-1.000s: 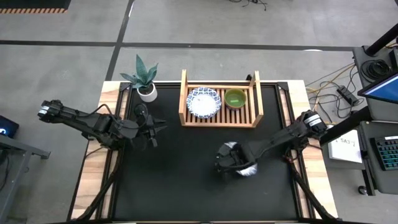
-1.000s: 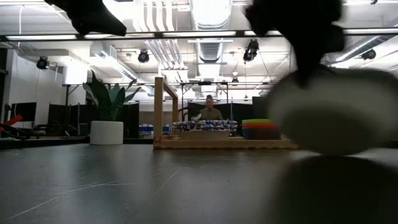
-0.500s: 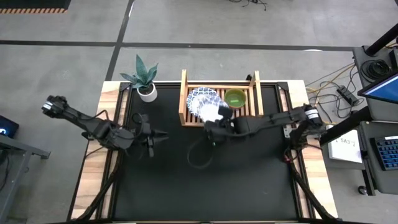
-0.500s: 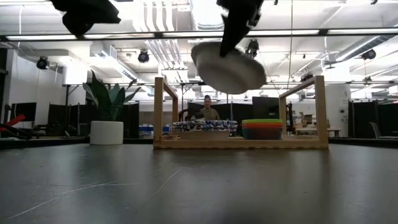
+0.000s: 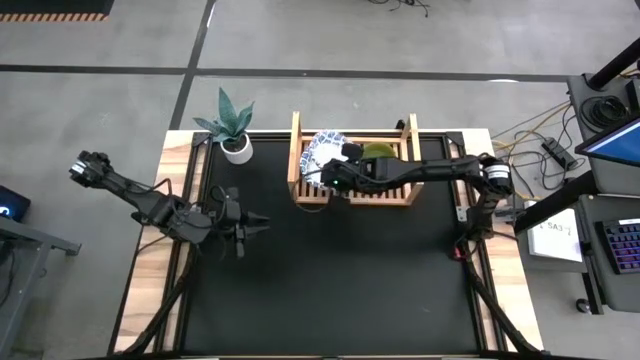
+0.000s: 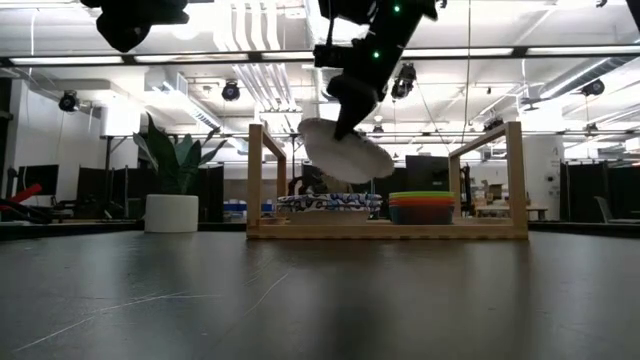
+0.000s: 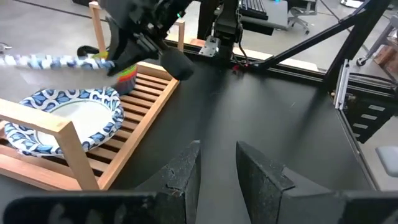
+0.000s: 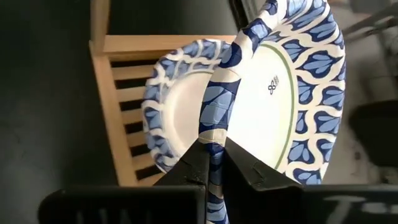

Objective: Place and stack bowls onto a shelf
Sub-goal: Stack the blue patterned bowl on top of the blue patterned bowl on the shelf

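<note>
Black matting covers the tabletop [image 5: 330, 280], with pale wood showing along its left and right edges. At the middle of the far edge stands the wooden slatted shelf [image 5: 352, 190], its raised rails at either end. The right arm reaches in from the right edge and stretches across the shelf. Its right gripper [image 5: 340, 176] hangs above the shelf's left part; the jaws are pinched on the scalloped rim of a blue-patterned white bowl [image 6: 347, 152], which is tilted in the air just above another patterned bowl [image 7: 59, 118] already lying on the slats. From the right wrist, the two dark fingers [image 8: 200, 163] press the rim between them. Beside the patterned bowl on the shelf sits a stack of small plastic bowls [image 6: 420, 207], green on top. The left arm waits near the left edge, its left gripper [image 5: 250, 219] held over the mat with the jaws slightly spread and empty. A potted plant [image 5: 232, 127] in a small white pot stands at the far-left corner.
</note>
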